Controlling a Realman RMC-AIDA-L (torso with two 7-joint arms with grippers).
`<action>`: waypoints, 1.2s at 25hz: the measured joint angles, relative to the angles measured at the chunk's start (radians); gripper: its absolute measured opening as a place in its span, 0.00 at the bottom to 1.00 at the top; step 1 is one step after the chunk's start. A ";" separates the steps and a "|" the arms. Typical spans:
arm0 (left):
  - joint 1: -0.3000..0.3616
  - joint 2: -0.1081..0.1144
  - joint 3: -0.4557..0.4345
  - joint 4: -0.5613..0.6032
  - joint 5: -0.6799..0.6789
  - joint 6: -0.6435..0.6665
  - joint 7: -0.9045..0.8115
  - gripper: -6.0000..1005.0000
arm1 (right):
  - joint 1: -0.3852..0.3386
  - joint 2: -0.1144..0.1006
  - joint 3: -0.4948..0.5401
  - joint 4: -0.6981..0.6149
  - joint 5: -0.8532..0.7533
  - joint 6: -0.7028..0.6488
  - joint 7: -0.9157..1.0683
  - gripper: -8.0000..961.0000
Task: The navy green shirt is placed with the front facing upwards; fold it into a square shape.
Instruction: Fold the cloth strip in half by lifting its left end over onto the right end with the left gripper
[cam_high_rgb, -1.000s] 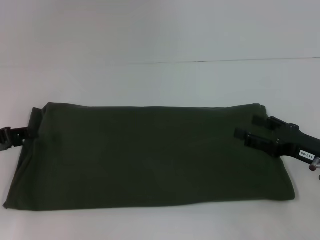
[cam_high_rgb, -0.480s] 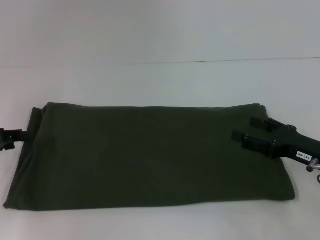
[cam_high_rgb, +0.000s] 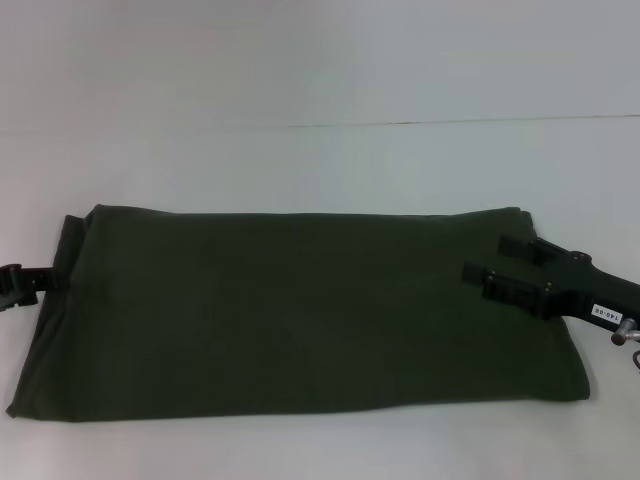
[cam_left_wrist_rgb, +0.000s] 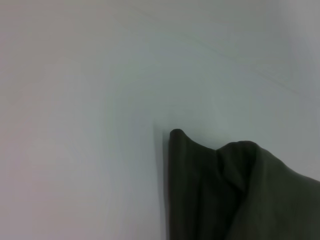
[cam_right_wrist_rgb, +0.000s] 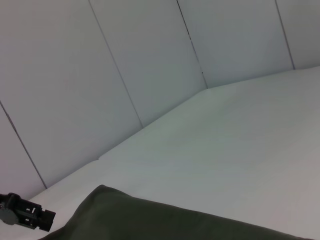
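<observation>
1. Navy green shirt (cam_high_rgb: 300, 310): folded into a wide band, flat on the white table (cam_high_rgb: 320, 170).
2. Right gripper (cam_high_rgb: 495, 262): fingers spread apart, over the band's right end.
3. Left gripper (cam_high_rgb: 25, 282): at the left edge; finger state impossible to tell.

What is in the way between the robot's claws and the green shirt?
Nothing visible. The right gripper already sits over the navy green shirt at its right end, fingers spread. The left gripper is at the shirt's left edge, with only bare white table around.
</observation>
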 joint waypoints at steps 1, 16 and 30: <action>0.000 -0.001 0.003 0.000 0.000 -0.004 0.000 0.59 | 0.000 0.000 0.000 0.000 0.000 0.000 0.000 0.96; -0.003 -0.006 0.008 -0.013 0.047 -0.033 -0.007 0.60 | 0.000 0.000 0.000 0.003 0.000 0.000 0.000 0.96; -0.015 -0.007 0.030 -0.023 0.045 -0.045 -0.009 0.60 | 0.000 0.000 0.000 0.006 0.000 0.001 0.000 0.96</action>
